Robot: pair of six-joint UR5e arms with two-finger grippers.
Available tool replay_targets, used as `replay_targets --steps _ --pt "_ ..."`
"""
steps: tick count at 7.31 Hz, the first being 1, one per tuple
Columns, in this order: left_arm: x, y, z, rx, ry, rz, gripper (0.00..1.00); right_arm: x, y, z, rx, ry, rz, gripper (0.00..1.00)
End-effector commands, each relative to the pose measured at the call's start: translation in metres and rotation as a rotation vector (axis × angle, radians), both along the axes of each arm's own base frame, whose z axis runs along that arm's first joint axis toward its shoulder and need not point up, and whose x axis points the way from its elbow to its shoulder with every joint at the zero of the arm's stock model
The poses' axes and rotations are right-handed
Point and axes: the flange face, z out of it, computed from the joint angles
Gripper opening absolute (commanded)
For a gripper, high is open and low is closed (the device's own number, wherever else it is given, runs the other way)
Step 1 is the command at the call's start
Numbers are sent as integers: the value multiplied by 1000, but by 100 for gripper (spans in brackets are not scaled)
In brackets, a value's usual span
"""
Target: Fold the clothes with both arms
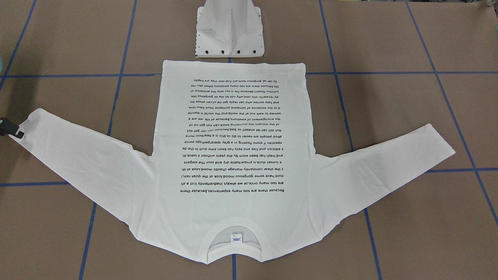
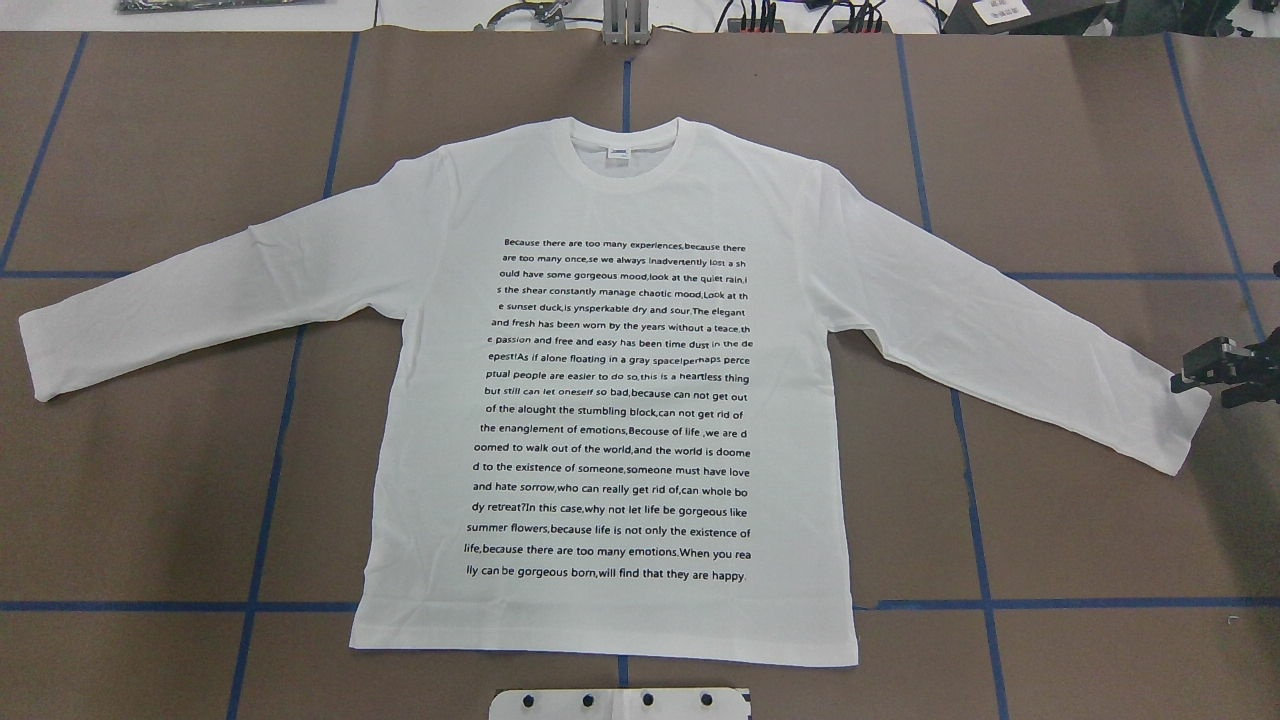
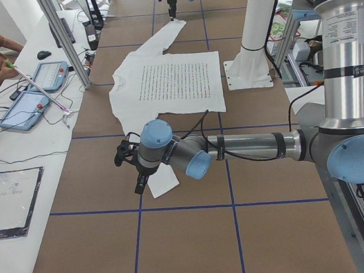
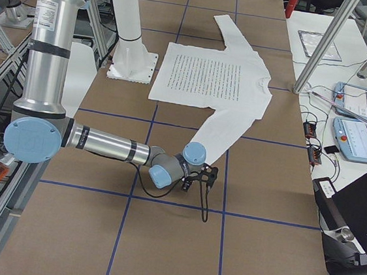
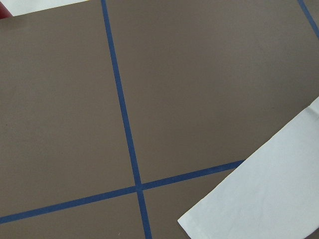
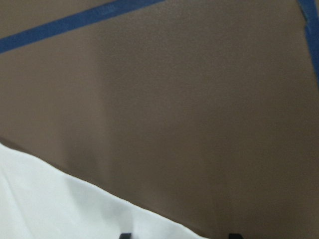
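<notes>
Got a big brown table [image 2: 150,480] gridded with blue tape [image 2: 270,420]. Spread flat across the middle of it, print side up: a white long-sleeved T-shirt [image 2: 610,200]. Hem toward the robot, neck on the far side, both sleeves stretched out sideways and slanting back toward the robot. Lying pretty smooth, with lines of black text [image 2: 615,410] down the chest.

Next, the left arm [image 3: 254,146], reaching high over the table toward the left sleeve's end. Same deal with the right arm [image 4: 104,143], but stretched low toward the right cuff. Between them, the white pedestal [image 1: 230,35], just beyond the hem.

Left gripper [image 3: 134,176] hanging high above the table, out past the left cuff. Only seen from the table's end, so can't tell fingers spread or pinched, but not touching cloth. Right gripper [image 2: 1198,378] sitting at the edge of the right cuff, fingers spread apart, gripping nothing. Two fingertips [image 6: 124,236] poking into the wrist view, one over the cloth edge, the other over bare table.

Smallest bits: ribbed collar [image 2: 633,178], tiny neck label [image 2: 620,153] inside it.
</notes>
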Motion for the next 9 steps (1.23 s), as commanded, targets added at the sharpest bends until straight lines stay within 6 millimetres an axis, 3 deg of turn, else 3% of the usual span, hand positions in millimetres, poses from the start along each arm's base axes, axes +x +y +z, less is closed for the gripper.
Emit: replay_targets --steps 1,2,3,5,8,9 --pt "0 0 0 -1 0 -1 100 0 2 1 -9 1 3 37" --pt "0 0 0 -1 2 0 100 1 3 3 -17 2 8 7" --pt "0 0 0 -1 0 -1 100 2 5 5 -22 5 10 0" --pt "0 0 0 -1 0 -1 100 2 5 2 -18 0 8 0" --pt "0 0 -1 2 2 0 100 -8 -10 -70 11 -76 55 0" --pt "0 0 -2 3 2 0 100 -19 -28 -110 -15 -122 82 0"
